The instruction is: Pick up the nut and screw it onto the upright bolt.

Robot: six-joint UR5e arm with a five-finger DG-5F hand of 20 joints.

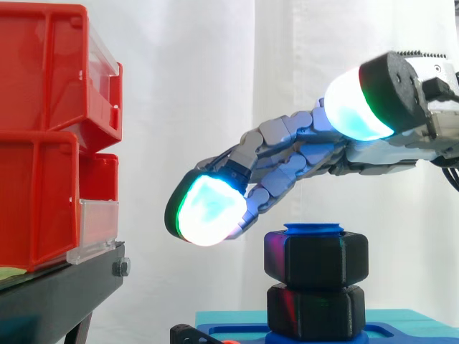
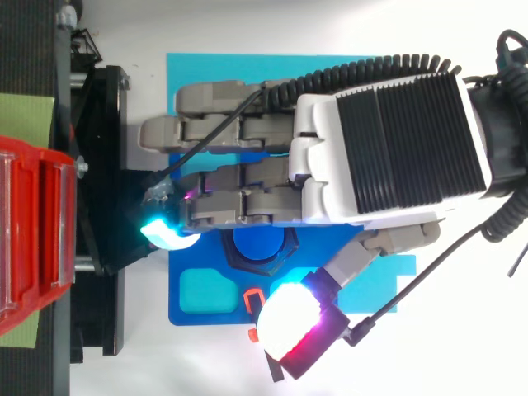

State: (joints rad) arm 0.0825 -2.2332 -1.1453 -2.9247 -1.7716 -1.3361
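Observation:
A black hexagonal nut (image 1: pixel 316 259) sits on the upright blue bolt (image 1: pixel 313 228), whose top pokes just above it. A second black hexagonal piece (image 1: pixel 315 312) lies under the nut, on the blue base (image 1: pixel 237 332). My hand (image 1: pixel 287 154) hovers just above and to the left of the nut, open, with fingers stretched out and holding nothing. One glowing fingertip (image 1: pixel 208 211) hangs left of the nut, apart from it. From above, the hand (image 2: pixel 379 148) covers part of the base (image 2: pixel 190 313), and the bolt top (image 2: pixel 257 245) shows beside the fingers.
Red bins (image 1: pixel 43 136) are stacked on a black stand (image 1: pixel 64 287) at the left, close to the fingertips. A cyan mat (image 2: pixel 198 70) lies under the blue base. A teal pocket (image 2: pixel 206 289) is set in the base.

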